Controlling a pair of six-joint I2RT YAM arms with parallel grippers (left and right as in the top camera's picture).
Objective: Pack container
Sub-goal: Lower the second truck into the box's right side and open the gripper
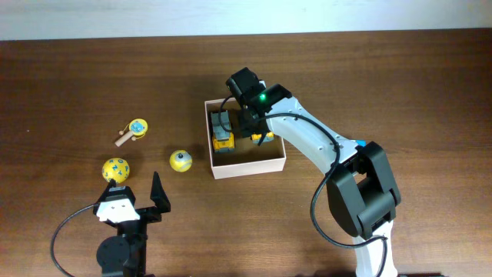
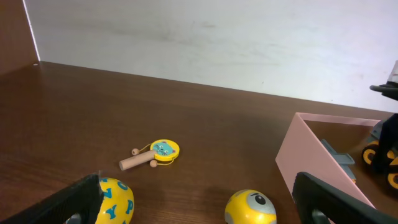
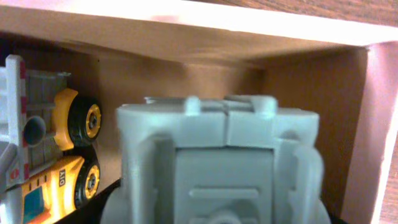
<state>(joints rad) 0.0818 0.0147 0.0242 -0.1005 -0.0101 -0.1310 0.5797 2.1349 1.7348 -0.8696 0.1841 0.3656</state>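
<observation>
The container [image 1: 247, 167], a shallow square box with whitish walls and a brown inside, stands mid-table. A yellow and grey toy truck [image 1: 222, 136] lies in its left half, and the right wrist view shows it too [image 3: 46, 155]. My right gripper [image 1: 248, 125] reaches down into the box. A grey toy [image 3: 221, 162] fills the space between its fingers [image 3: 93, 202]. Whether the fingers press on it does not show. My left gripper [image 1: 142, 201] stands wide open and empty near the front edge, on the near side of a yellow letter ball [image 2: 115, 202] and a yellow ball with an eye [image 2: 250, 207].
Left of the box lie the letter ball [image 1: 116, 169], the eye ball [image 1: 180, 161] and a small yellow drum rattle with a wooden handle [image 1: 136, 128]. The box's pale wall [image 2: 305, 155] rises to the right of my left gripper.
</observation>
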